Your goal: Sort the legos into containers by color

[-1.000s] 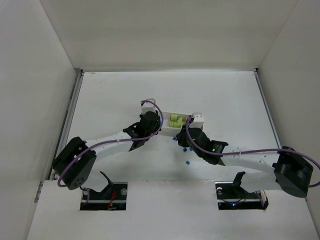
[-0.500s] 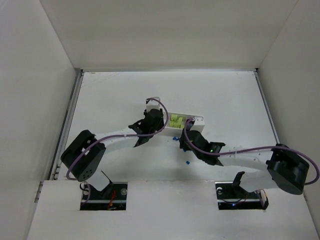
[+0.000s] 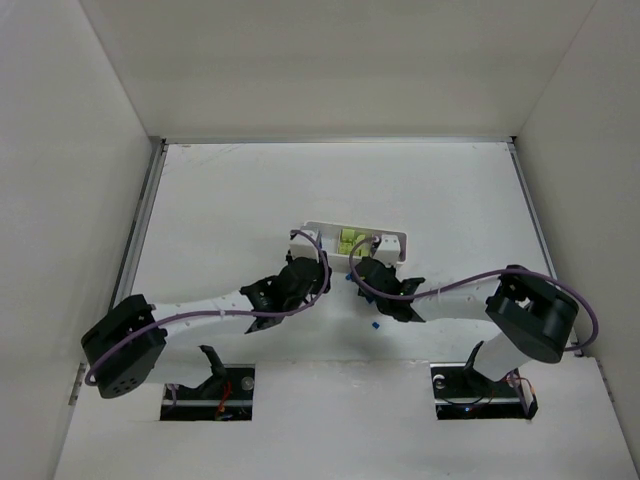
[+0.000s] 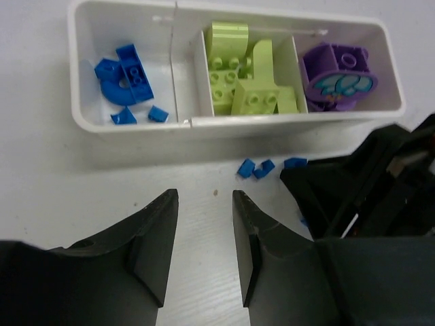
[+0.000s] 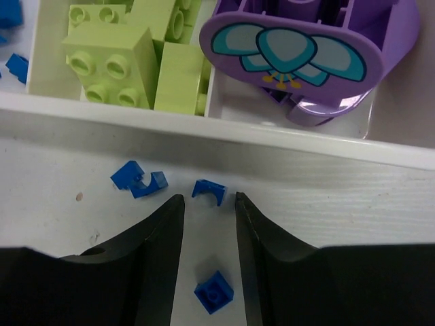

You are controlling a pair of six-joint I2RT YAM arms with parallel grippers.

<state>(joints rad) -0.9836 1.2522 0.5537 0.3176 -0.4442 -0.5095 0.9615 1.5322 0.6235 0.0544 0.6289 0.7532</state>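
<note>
Jaws of both the left gripper (image 4: 204, 204) and the right gripper (image 5: 209, 202) stand narrowly parted and empty. The left arm has drawn back from over the long white three-compartment plastic tray (image 4: 272, 123) to its near side and the right has come down to the table there, so a fresh pick looks due. Small blue pieces (image 4: 126, 78), lime-green studded blocks (image 4: 248, 85) and a purple block (image 4: 338, 75) lie sorted inside. Tiny loose blue cubes (image 5: 209, 191) (one just ahead of the right tips) remain on the white wood-grain table (image 3: 230, 190), boxed by plain white walls (image 3: 300, 60).
</note>
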